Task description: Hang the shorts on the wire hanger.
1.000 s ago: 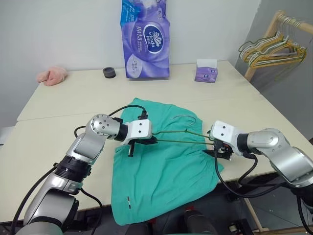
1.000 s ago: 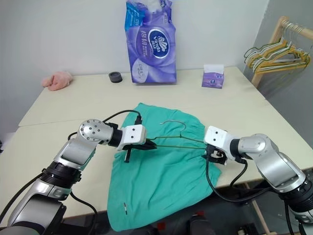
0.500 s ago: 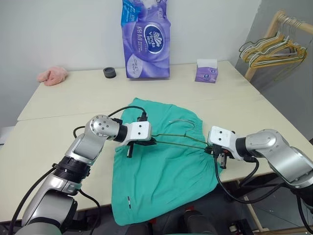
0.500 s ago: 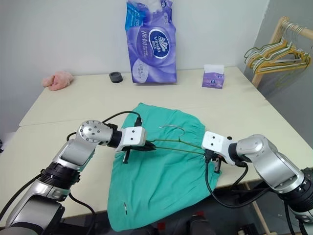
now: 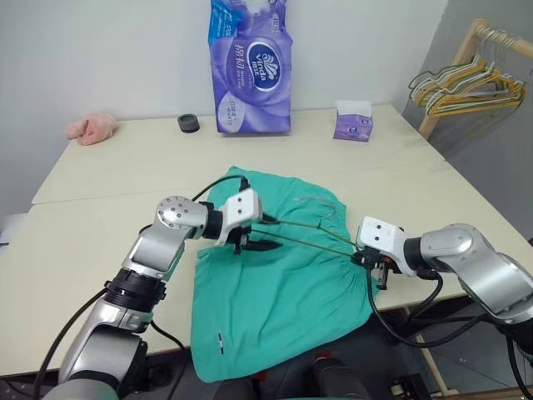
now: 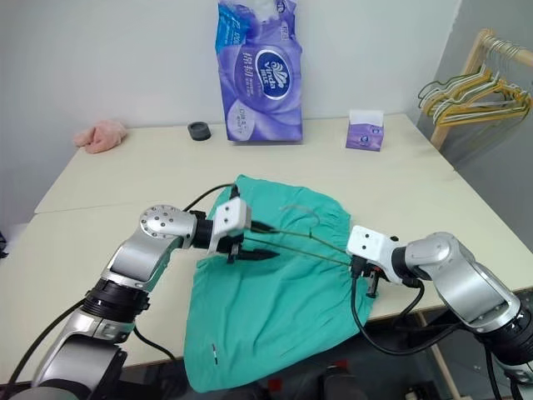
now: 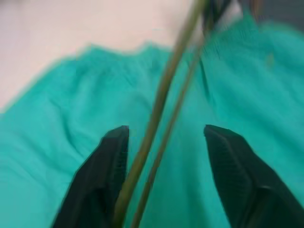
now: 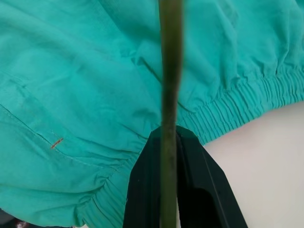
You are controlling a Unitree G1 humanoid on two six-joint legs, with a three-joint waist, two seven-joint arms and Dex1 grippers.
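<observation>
Shorts (image 5: 279,275) flat on bench (image 5: 125,179), not yet hung; hanger (image 5: 308,229) above them, gripped at one end by closed right pincer (image 5: 372,271); left pincer (image 6: 260,244) wide, straddling wire. Threading still ahead.

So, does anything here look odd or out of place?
The shorts lie askew and hang over the table's front edge. The wire hanger rests across them, pinched only by the right gripper; the left gripper is open.
</observation>
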